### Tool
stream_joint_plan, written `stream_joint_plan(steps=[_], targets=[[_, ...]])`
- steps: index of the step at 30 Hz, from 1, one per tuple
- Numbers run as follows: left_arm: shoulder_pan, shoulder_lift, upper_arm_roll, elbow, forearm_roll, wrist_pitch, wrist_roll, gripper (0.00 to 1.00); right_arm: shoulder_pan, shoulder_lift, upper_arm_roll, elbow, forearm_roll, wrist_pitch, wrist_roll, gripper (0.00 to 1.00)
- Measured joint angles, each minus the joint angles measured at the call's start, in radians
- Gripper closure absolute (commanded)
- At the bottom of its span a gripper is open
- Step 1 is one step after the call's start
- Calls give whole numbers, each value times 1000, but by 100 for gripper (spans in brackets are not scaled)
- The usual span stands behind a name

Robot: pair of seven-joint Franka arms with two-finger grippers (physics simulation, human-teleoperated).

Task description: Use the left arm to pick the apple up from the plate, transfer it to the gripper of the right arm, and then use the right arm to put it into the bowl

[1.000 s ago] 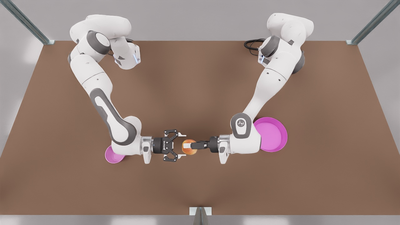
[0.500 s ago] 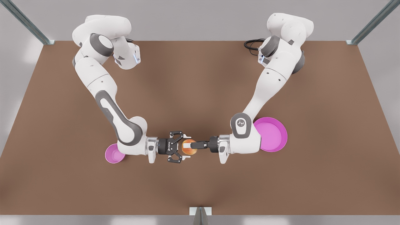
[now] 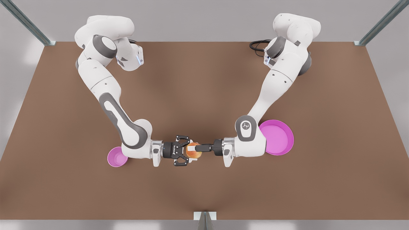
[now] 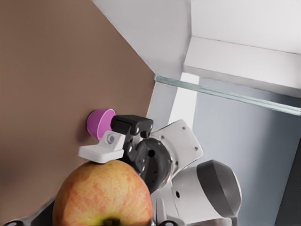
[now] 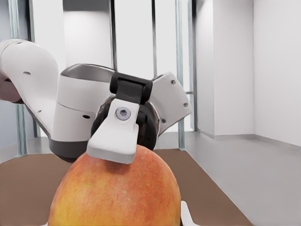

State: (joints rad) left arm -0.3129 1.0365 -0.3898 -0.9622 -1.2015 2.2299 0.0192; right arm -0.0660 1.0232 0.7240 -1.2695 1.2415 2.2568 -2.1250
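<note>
R gripper [image 3: 189,150] moved in, fingers spread round apple [image 3: 195,155]; L gripper [image 3: 193,149] pinching it.

Bare test cell, lab-like. Brown table [image 3: 204,80] inside a metal frame [image 3: 27,22], blank grey-white walls [image 5: 277,66]. Two robot arms [image 3: 105,95] bolted on.

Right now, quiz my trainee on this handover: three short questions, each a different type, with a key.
1. True or false: the apple is off the plate.
2. Fill in: the right gripper, open, flanks the apple; beside its arm on the table sits the small pink ____.
3. Which is shut on the apple? A) the left gripper B) the right gripper C) neither

Key: 1 true. 2 bowl. 3 A.
</note>
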Motion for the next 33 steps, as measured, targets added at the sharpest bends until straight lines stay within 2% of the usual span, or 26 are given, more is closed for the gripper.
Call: stream_joint_plan(steps=[12, 15, 17, 19, 21, 22, 24, 25, 27, 31, 33], targets=[[46, -12, 1, -3, 8, -29, 8, 0, -72, -10, 5, -12, -23, -20, -8, 33], [105, -21, 3, -4, 38, -78, 9, 0, -147, -34, 0, -33, -132, -49, -2, 33], [224, -61, 3, -4, 202, -179, 4, 0, -207, -48, -4, -38, -286, -83, 10, 33], [319, -155, 2, -3, 495, -341, -4, 0, -252, -76, -32, -39, -456, -132, 24, 33], [390, -256, -4, -4, 793, -502, -12, 0, -266, -124, -97, -32, -637, -194, 39, 33], [409, -326, 1, -54, 918, -563, -14, 0, -283, -140, -113, -28, -741, -226, 48, 33], [359, -652, 95, -427, 1085, -585, -22, 0, -325, -151, -124, -22, -933, -281, 62, 33], [339, -754, 126, -517, 1137, -600, -32, 0, -342, -157, -126, -21, -1018, -304, 68, 33], [358, -818, 154, -571, 1187, -634, -42, 0, -372, -177, -126, -13, -1178, -348, 79, 32], [366, -833, 159, -587, 1227, -679, -62, 0, -379, -196, -117, 10, -1427, -413, 94, 32], [365, -833, 159, -588, 1235, -692, -73, 0, -326, -221, -147, 0, -1500, -429, 100, 32]])
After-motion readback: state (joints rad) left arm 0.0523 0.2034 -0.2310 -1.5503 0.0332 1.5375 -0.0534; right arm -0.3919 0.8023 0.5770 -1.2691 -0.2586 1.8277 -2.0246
